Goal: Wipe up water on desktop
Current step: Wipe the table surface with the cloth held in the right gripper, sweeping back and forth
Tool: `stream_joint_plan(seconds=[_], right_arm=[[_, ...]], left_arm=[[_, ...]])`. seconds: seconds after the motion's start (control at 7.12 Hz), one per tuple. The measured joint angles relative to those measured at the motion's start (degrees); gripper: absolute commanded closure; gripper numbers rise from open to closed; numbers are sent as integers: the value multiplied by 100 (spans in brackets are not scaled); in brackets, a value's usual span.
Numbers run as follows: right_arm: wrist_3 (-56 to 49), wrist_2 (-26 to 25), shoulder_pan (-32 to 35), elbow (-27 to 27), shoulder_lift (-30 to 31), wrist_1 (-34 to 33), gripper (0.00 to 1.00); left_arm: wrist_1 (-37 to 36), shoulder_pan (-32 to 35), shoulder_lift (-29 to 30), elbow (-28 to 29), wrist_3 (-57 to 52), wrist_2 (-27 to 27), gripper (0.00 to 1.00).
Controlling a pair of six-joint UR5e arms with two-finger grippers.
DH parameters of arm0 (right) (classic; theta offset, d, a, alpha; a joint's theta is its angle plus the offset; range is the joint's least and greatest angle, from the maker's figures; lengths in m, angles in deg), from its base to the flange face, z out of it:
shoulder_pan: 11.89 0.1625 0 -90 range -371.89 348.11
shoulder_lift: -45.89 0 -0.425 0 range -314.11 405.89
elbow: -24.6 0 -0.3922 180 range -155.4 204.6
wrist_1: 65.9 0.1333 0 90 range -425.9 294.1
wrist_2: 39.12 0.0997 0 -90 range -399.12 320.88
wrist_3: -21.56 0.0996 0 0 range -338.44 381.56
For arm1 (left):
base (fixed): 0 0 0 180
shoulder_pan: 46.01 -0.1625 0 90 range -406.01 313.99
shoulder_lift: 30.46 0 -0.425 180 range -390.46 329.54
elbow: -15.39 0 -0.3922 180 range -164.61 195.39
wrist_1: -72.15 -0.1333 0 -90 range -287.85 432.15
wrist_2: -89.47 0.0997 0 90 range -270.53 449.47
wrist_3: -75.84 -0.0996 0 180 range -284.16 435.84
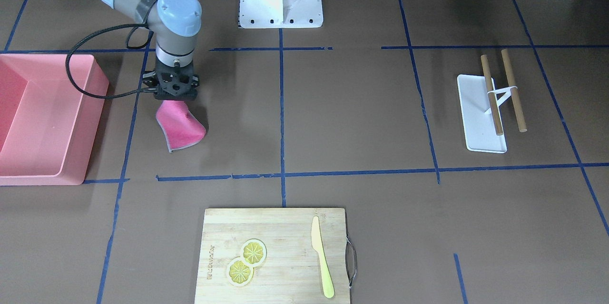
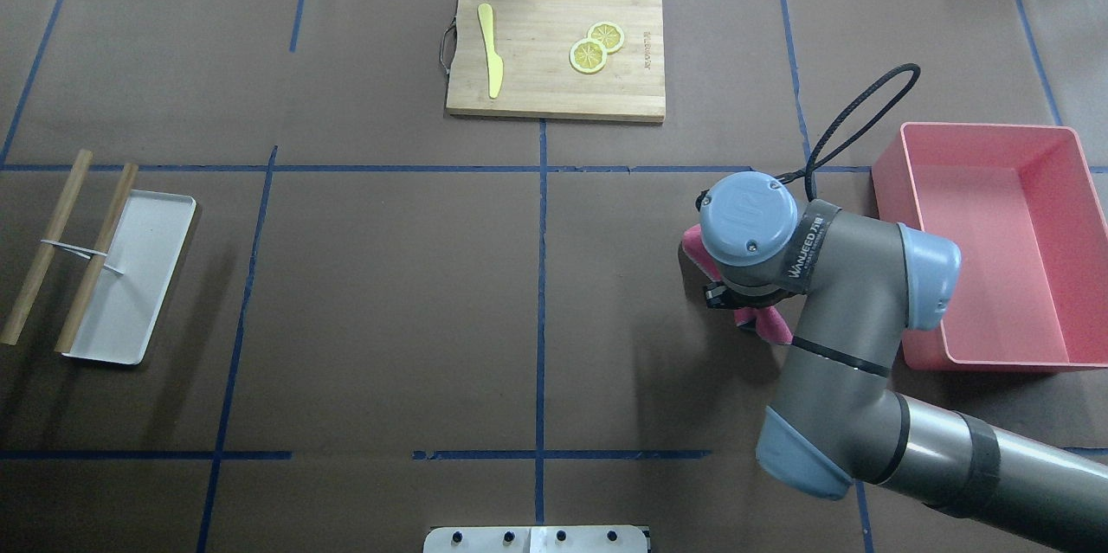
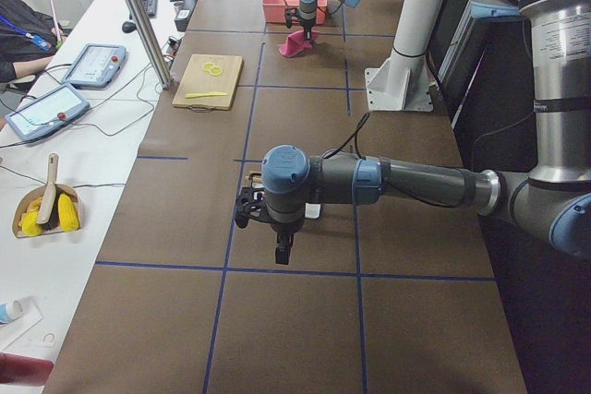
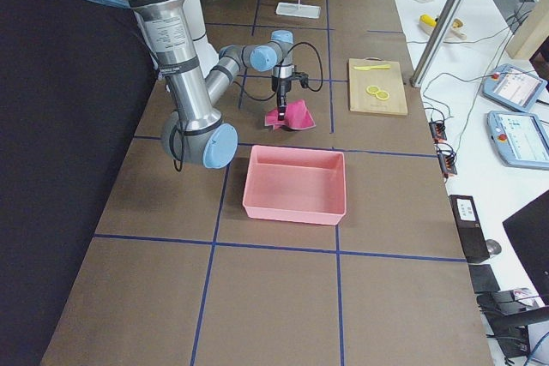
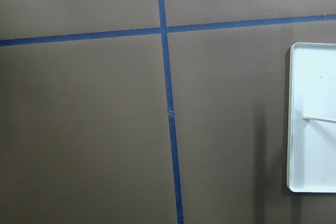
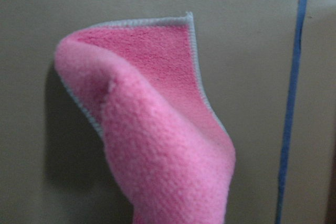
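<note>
The brown desktop [image 1: 352, 113] with blue tape lines fills the views; I can make out no water on it. My right gripper [image 1: 174, 99] points down and is shut on a pink cloth [image 1: 181, 125], which hangs folded beneath it. I cannot tell if the cloth's lower edge touches the desktop. The cloth fills the right wrist view [image 6: 157, 145] and peeks from under the wrist overhead [image 2: 692, 243]. My left gripper [image 3: 282, 248] shows only in the exterior left view, hovering low over the desktop; I cannot tell if it is open or shut.
A pink bin [image 1: 90, 104] stands beside the right gripper. A bamboo cutting board [image 1: 276, 228] carries two lemon slices [image 1: 246, 262] and a yellow knife [image 1: 321, 256]. A white tray [image 1: 476, 123] with two wooden sticks [image 1: 513, 90] lies on my left side, its corner in the left wrist view [image 5: 315, 129].
</note>
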Motion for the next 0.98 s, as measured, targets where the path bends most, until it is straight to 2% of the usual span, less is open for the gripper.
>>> stream_joint_plan(seconds=[0.28, 0.7, 0.98], right_arm=[[829, 15, -222, 438, -705, 380, 100], [2004, 22, -380, 1401, -1639, 1615, 100], [2156, 59, -391, 1485, -1661, 1646, 100]], left_arm=[[-6, 0, -1, 9, 1, 1, 0], [-9, -4, 2, 46, -4, -4, 0], [-9, -1, -3, 52, -7, -13, 0]])
